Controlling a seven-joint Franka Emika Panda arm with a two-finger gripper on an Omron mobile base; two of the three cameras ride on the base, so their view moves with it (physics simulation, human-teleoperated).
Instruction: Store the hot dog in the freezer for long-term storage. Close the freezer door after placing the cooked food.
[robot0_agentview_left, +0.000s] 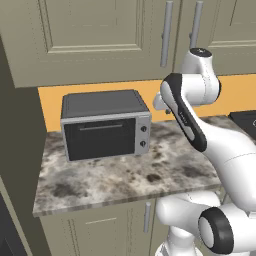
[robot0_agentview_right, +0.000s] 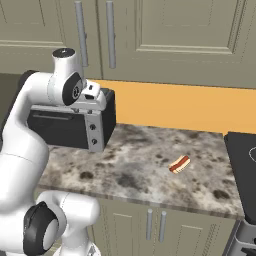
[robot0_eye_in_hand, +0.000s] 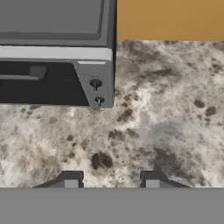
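Note:
The hot dog (robot0_agentview_right: 179, 164), a small tan bun with a red-orange sausage, lies on the speckled stone counter (robot0_agentview_right: 135, 170), to the right of the arm and near the counter's middle. My gripper (robot0_eye_in_hand: 111, 180) hangs above the counter just right of the countertop oven, pointing down. It is open, with bare stone between its fingertips (robot0_eye_in_hand: 71, 179). The hot dog lies well to the gripper's right, apart from it. The freezer and the freezer door are out of view.
A grey-and-black countertop oven (robot0_agentview_left: 105, 125) stands at the back left of the counter, close to my hand. A black cooktop (robot0_agentview_right: 242, 165) sits at the far right. Beige wall cabinets (robot0_agentview_left: 100, 40) hang above an orange backsplash (robot0_agentview_right: 175, 105).

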